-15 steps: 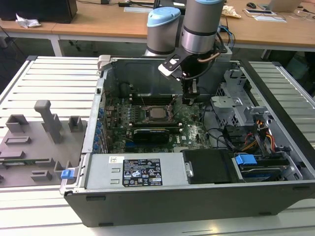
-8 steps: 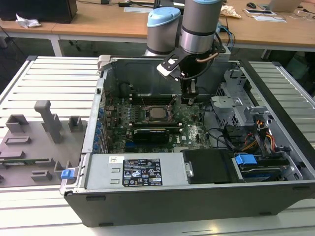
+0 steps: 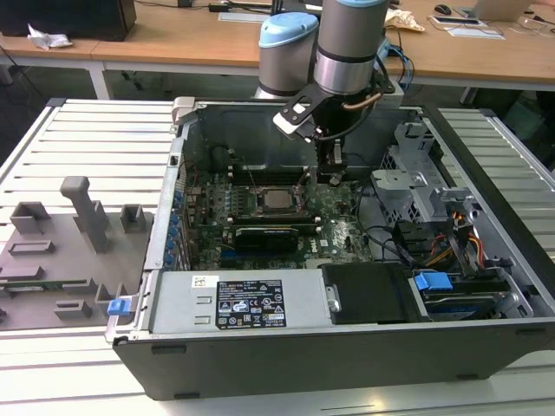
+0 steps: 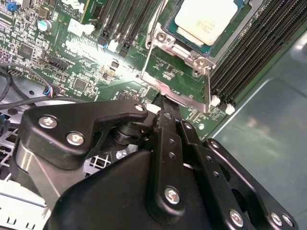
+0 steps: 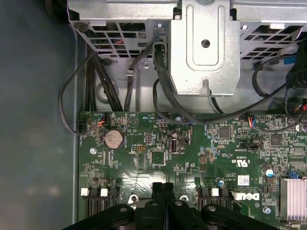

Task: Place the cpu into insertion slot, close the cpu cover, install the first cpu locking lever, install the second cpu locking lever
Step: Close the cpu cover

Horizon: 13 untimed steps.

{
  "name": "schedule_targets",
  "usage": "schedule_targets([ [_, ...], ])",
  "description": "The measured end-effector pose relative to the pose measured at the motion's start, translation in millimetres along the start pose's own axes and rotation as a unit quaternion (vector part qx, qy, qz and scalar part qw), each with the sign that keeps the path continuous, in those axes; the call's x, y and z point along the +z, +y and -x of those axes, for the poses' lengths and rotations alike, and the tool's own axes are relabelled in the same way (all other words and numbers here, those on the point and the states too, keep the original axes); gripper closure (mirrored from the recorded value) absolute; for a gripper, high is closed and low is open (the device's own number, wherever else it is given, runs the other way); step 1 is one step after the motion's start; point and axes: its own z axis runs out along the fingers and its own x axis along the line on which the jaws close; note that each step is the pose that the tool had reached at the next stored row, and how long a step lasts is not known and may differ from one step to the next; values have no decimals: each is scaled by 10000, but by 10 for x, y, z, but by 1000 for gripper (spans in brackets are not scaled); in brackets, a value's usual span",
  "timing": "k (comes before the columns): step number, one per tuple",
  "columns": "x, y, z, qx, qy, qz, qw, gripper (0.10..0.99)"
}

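The gripper (image 4: 162, 100) has its fingers pressed together, tips at 1 edge of the cover (image 4: 207, 86), which is swung open off the socket. The cpu (image 4: 204, 19) lies seated in the socket on the motherboard (image 5: 192, 158), beside the cover.

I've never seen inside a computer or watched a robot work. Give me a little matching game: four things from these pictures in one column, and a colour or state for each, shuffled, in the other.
Things:
1. cpu
2. cpu cover
3. gripper
4. coin battery

Colours or states:
A. round and silvery
B. black, jaws together
C. grey metal frame, swung open
D. pale square top, lying flat and uncovered

Pairs: 1-D, 2-C, 3-B, 4-A
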Motion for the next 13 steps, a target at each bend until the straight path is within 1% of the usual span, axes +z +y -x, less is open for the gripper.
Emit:
schedule_targets([
  [5,-1,-51,0,0,0,0,10000,980],
  [13,-3,-111,0,0,0,0,10000,980],
])
